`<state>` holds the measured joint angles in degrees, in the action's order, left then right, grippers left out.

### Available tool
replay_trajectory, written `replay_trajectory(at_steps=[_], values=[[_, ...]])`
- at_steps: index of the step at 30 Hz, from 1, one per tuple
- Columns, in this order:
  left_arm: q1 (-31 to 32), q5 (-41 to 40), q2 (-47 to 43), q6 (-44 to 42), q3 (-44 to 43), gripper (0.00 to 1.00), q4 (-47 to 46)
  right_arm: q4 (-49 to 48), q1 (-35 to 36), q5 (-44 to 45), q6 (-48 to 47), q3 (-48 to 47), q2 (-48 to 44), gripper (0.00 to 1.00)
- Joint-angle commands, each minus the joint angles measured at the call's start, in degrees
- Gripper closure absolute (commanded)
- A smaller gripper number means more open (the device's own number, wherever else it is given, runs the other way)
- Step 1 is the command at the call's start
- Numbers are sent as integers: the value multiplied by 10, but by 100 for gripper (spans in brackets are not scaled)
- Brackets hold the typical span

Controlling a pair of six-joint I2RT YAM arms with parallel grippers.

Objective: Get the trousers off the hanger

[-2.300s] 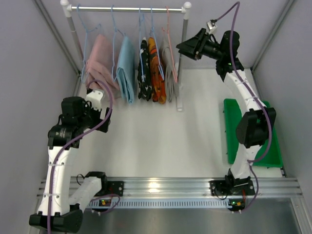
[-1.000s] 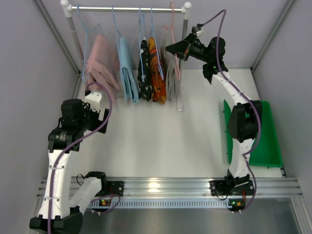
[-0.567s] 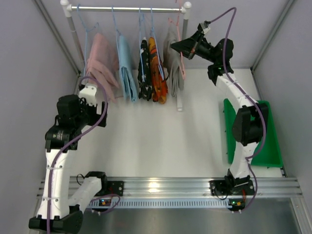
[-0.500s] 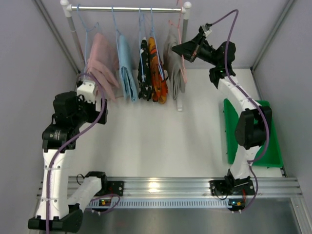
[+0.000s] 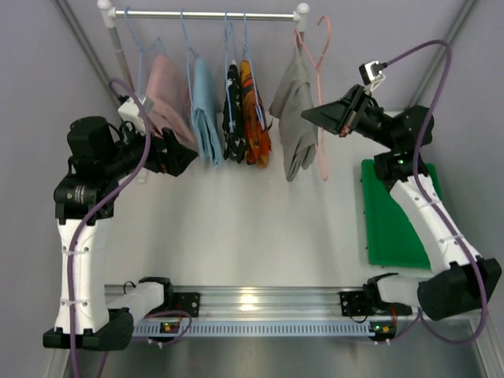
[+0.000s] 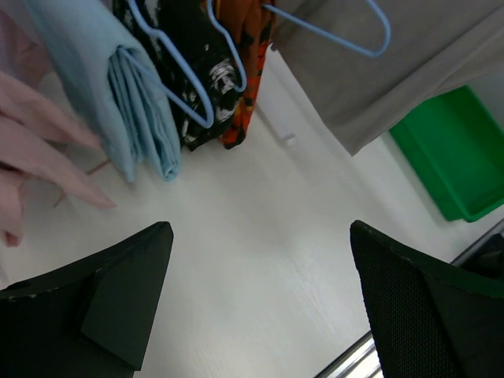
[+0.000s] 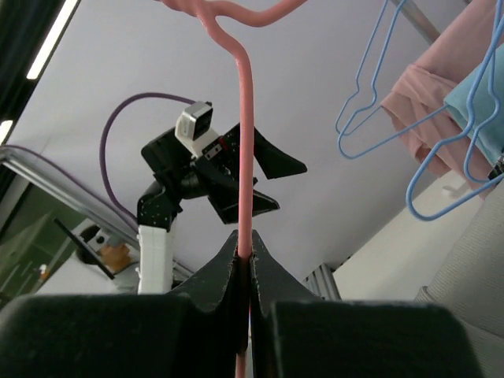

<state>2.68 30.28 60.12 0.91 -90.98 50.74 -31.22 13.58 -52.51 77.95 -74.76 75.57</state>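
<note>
- Now the right gripper is clenched on the wire of the pink hanger, its jaws pinched tight on the stem in the right wrist view.
- The grey trousers drape over that hanger, hanging above the desk near its far edge.
- The hanger's hook sits just past the right end of the rail; whether it touches the end knob I cannot tell.
- The orange-red trousers hang on a blue hanger at the middle of the rail, pressed against the black speckled garment.
- The left gripper is released, jaws spread wide, just below the pink garment and beside the light-blue garment.
- A green tray lies along the desk's right edge.
</note>
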Motion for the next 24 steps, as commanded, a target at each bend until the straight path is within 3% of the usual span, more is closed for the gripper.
replay_trajectory(at_steps=[1, 9, 19, 24], values=[[-2, 95, 18, 91, -40, 1, -59, 61, -7, 47, -118, 36, -80, 100], [36, 175, 120, 241, -117, 1, -193, 124, -7, 86, -155, 118, -163, 100], [239, 117, 230, 311, -155, 4, -279, 197, -4, 132, -185, 161, -221, 100], [299, 102, 259, 342, -127, 6, -386, 206, 7, 139, -193, 172, -229, 100]])
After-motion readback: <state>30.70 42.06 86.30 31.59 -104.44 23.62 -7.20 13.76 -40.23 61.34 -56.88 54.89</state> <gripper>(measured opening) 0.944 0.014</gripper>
